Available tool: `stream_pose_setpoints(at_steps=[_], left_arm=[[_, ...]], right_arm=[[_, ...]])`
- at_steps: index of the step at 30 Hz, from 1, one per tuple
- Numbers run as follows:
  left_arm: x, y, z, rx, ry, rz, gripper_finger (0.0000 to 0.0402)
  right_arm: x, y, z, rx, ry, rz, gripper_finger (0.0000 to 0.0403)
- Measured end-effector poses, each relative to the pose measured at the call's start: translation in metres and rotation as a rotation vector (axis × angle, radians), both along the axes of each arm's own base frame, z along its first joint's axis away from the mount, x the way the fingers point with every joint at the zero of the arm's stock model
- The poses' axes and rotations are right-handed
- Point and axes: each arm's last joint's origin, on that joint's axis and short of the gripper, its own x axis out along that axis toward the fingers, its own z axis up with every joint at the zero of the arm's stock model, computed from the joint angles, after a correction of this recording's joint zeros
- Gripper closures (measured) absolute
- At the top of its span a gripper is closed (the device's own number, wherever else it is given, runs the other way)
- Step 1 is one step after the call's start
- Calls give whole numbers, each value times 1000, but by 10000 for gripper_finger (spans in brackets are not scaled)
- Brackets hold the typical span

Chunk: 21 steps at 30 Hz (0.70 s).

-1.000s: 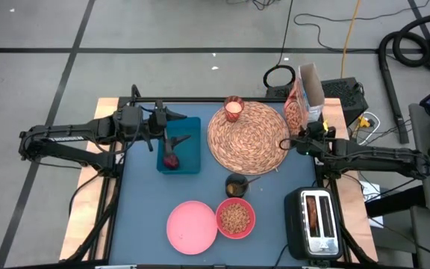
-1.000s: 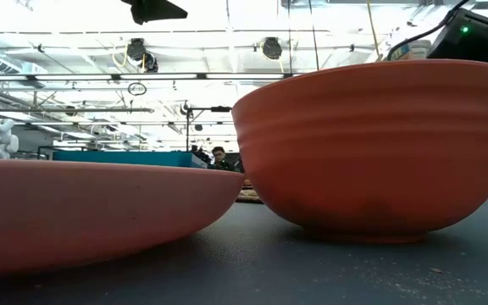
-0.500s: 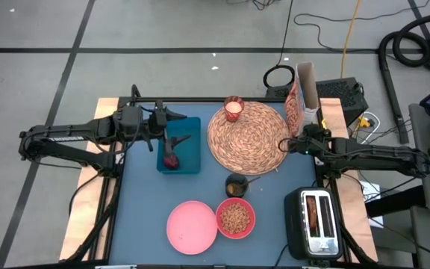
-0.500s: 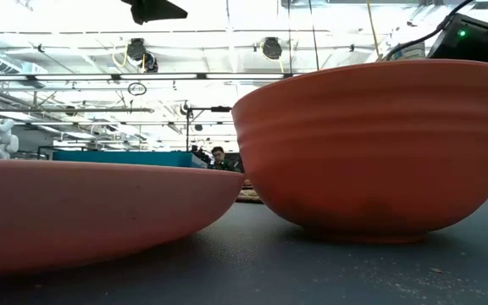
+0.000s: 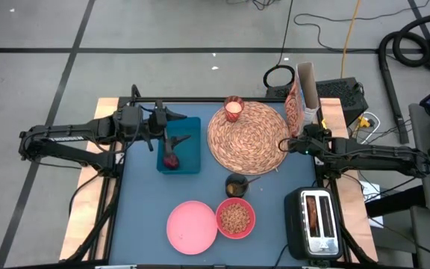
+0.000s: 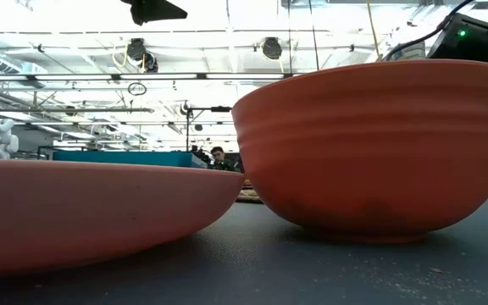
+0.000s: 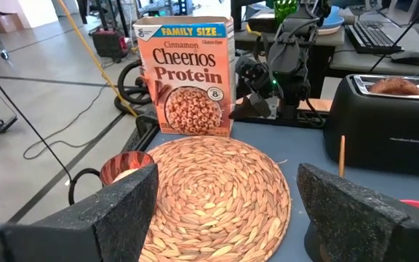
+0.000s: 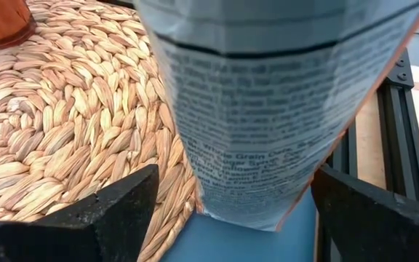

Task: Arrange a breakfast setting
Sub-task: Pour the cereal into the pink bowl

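Note:
The orange Cheerios box [image 5: 302, 96] stands upright on the table at the far right, beside the round straw placemat [image 5: 248, 137]. My right gripper [image 8: 235, 175] is open, one finger on each side of the box's lower end [image 8: 257, 167]. A candle glass [image 5: 234, 109] sits on the placemat's far left rim. The pink plate [image 5: 191, 228] and the coral bowl [image 5: 235, 218], which holds cereal, rest side by side near the front edge. A dark-red fruit [image 5: 172, 161] lies in a teal tray [image 5: 189, 153]. My left gripper [image 5: 179, 127] hovers open over that tray. My right gripper has a plain gap between one finger [image 8: 115, 211] and the box. The other finger [image 8: 362, 211] lines up with the box's edge [image 8: 308, 182], and I cannot tell whether it touches. The box stands on its own base.
A black toaster [image 5: 316, 220] with toast in it stands at the near right. A small dark cup [image 5: 236, 184] with a stick in it sits between the placemat and the bowl. Bare blue table lies at the near left.
My right gripper has opened and let go of the cereal box, turning a little toward the placemat. The box, which leaned a second ago, now stands upright in the same spot.

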Motion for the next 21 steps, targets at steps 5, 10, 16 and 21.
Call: stream_pose_setpoints(at_steps=[5, 10, 16, 21], left_arm=[[0, 0, 0, -1, 0, 0, 69], [0, 0, 0, -2, 0, 0, 69], [0, 0, 0, -2, -1, 1, 69], [0, 0, 0, -2, -1, 1, 69]], right_arm=[[1, 1, -1, 56, -8, 30, 55], [0, 2, -2, 91, -5, 46, 55], [-2, 1, -2, 35, 9, -7, 55], [-2, 1, -1, 31, 9, -11, 55]])
